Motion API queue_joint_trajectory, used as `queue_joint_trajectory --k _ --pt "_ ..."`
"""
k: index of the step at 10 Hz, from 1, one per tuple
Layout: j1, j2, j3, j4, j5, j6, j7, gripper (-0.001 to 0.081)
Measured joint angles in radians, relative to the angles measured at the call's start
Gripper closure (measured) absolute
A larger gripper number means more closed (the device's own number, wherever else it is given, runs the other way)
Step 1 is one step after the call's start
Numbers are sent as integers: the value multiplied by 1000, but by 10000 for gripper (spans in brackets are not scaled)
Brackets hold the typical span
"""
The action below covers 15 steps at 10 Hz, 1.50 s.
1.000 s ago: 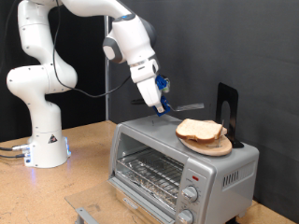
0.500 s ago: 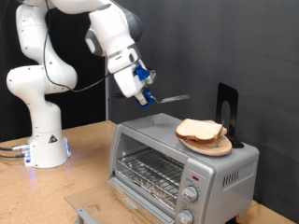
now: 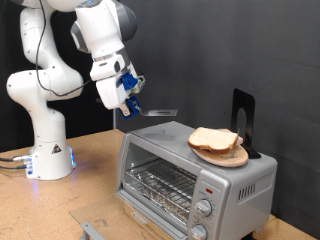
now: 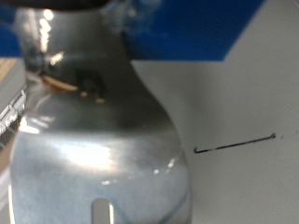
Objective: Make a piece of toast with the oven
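Note:
The oven point(image 3: 190, 178) is a silver toaster oven at the exterior view's lower right, with its wire rack showing in front. A round wooden plate point(image 3: 232, 158) rests on its roof and carries the piece of toast point(image 3: 213, 139), pale with a brown crust. My gripper point(image 3: 128, 104) hangs up and to the left of the oven, apart from the toast. It is shut on a metal spatula point(image 3: 158, 111) whose thin blade points right, toward the toast. That shiny blade point(image 4: 103, 140), with a slot in it, fills most of the wrist view.
A black upright stand point(image 3: 242, 112) sits on the oven's roof behind the plate. The arm's white base point(image 3: 45, 150) stands on the wooden table at the left. A grey bar point(image 3: 90, 229) lies low in front of the oven. Knobs point(image 3: 203, 208) are on the oven's right side.
The arm has swung to the exterior view's left, carrying the spatula away from the toast. The toast and plate have stayed put on the oven's roof.

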Motion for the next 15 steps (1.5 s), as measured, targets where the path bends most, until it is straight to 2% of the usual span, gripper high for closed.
queue_joint_trajectory --k 2,4,6,7,8,9,10,11,13,15 --pt "-5 -11 -19 -8 -85 4 -183 406" --pt "-44 -8 -52 16 -199 -15 -284 406" --pt "-93 40 -75 75 -265 -31 -314 406" --pt "-105 94 -78 114 -275 -39 -318 406" --pt "-105 91 -76 110 -274 -37 -318 406" --pt "-89 84 -84 90 -241 29 -394 406" --pt "-65 81 -104 64 -206 108 -513 406" --pt "-57 94 -119 52 -200 181 -605 406" --pt "-79 177 -121 85 -261 247 -644 406" --pt "-116 280 -121 160 -308 251 -616 406"
